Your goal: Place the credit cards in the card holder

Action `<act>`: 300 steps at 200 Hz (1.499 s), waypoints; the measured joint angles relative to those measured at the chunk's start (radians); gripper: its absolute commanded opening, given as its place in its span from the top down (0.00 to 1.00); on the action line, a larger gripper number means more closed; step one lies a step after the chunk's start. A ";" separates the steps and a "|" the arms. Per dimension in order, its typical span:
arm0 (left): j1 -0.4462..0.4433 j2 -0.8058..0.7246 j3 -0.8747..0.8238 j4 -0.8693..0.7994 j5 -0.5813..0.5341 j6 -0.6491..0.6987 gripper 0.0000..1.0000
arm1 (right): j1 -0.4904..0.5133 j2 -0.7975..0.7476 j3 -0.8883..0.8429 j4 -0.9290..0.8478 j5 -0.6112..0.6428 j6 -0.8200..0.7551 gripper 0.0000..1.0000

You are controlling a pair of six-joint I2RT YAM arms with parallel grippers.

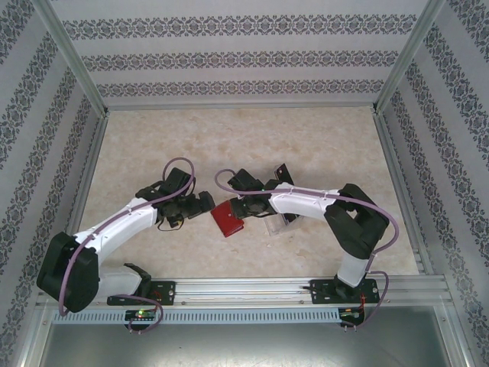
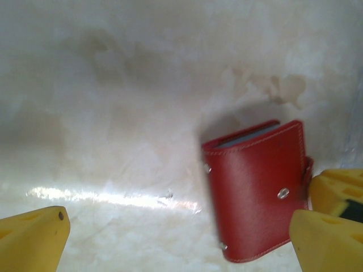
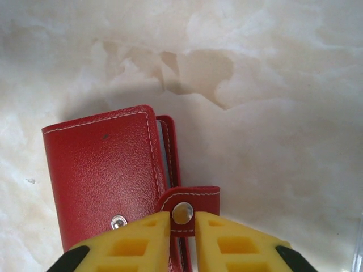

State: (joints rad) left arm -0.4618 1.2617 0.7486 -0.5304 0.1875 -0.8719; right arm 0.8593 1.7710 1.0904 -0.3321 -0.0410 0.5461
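The card holder (image 1: 227,219), a red squarish wallet, lies folded on the marble tabletop between my two grippers. In the left wrist view the card holder (image 2: 258,192) shows its stitched cover and a grey inner edge. My left gripper (image 2: 181,226) is open and wide, with the wallet beside its right finger. My right gripper (image 3: 182,226) hovers over the snap tab (image 3: 193,197) of the card holder (image 3: 102,175). Its yellow jaws stand a narrow gap apart, the silver snap showing between them and the tab lying flat under both. The credit cards are partly under my right arm.
A clear plastic tray (image 1: 276,227) sits just right of the wallet, partly under my right arm. Patterned walls enclose the table on three sides. An aluminium rail (image 1: 306,287) runs along the near edge.
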 measured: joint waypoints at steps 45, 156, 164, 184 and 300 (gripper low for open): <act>-0.016 0.023 -0.027 0.013 0.026 0.010 0.00 | 0.000 -0.026 0.000 0.000 0.000 -0.003 0.67; -0.029 0.134 -0.027 0.065 0.025 0.011 0.00 | 0.000 0.058 0.048 -0.001 -0.004 -0.020 0.75; -0.029 0.135 -0.027 0.068 0.025 0.011 0.00 | 0.000 0.059 0.048 -0.002 -0.004 -0.021 0.78; -0.029 0.135 -0.027 0.068 0.025 0.011 0.00 | 0.000 0.059 0.048 -0.003 -0.001 -0.027 0.80; -0.043 0.170 -0.022 0.068 0.013 0.030 0.00 | -0.007 0.029 0.037 -0.018 0.007 -0.030 1.00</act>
State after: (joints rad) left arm -0.5045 1.4315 0.7265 -0.4622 0.2001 -0.8421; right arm 0.8524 1.8000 1.1275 -0.3504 -0.0338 0.5163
